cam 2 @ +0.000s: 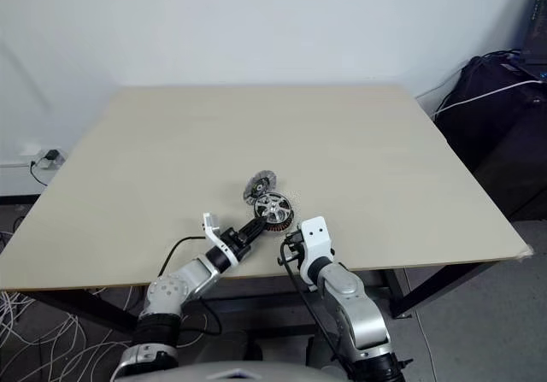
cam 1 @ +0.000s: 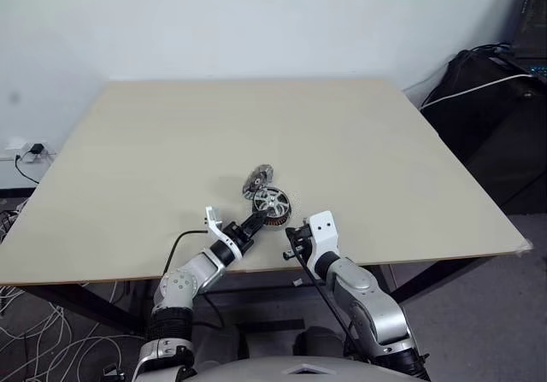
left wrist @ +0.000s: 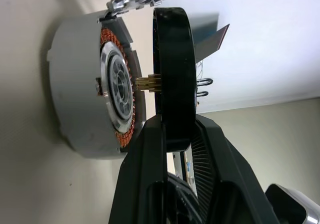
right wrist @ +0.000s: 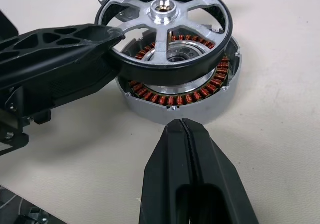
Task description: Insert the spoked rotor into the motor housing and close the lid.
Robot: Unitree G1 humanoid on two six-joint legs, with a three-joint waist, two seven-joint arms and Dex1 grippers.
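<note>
My left gripper (cam 1: 256, 220) is shut on the dark rim of the spoked rotor (right wrist: 165, 6), gripping it edge-on. It holds the wheel level, a little above the motor housing (right wrist: 172, 108), whose copper windings show under it on the table (cam 1: 171, 143). In the left wrist view the rotor's (left wrist: 172, 68) short brass shaft reaches the housing's (left wrist: 75, 83) pale centre, with a gap between rim and windings. My right gripper (right wrist: 182, 126) is shut and empty, its tips just short of the housing's near wall. The lid (cam 1: 259, 178) lies tilted right behind the housing.
The parts sit close to the table's near edge, with bare tabletop beyond and to both sides. A black bag (cam 1: 487, 100) with a white cable and a laptop (cam 1: 534, 23) stand off the table's right side. Loose cables (cam 1: 26, 331) lie on the floor at left.
</note>
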